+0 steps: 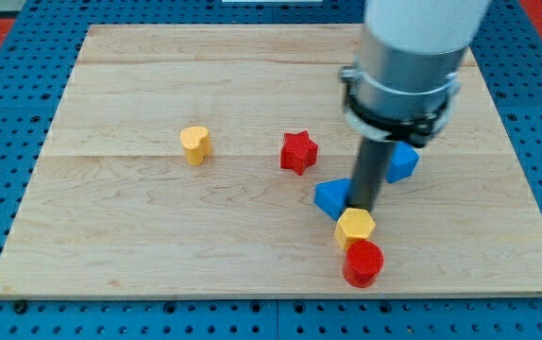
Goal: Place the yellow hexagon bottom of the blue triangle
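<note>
Blue pegboard frames the scene on every side, and on it lies the bench [110, 236], a pale wooden board that fills most of the view. Next in size is my arm, a grey cylinder coming down from the view's top right and ending in the dark rod. There is no gripper on this rig, so nothing opens, closes or holds; the rod only pushes. My tip [362, 209] sits right at the top edge of the yellow hexagon [355, 228], wedged against the right side of the blue triangle [331, 198].

As for progress, I judge the job nearly or fully done: the yellow hexagon lies just below the blue triangle, slightly toward the view's right, touching or almost touching its lower corner. At most a small nudge toward the view's left would square it up directly underneath.

A red cylinder [364, 263] presses against the hexagon's lower side. Another blue block [403, 162], shape partly hidden by the rod, sits behind my arm. A red star [298, 152] stands near the middle, and a yellow heart [195, 144] well apart toward the left.
</note>
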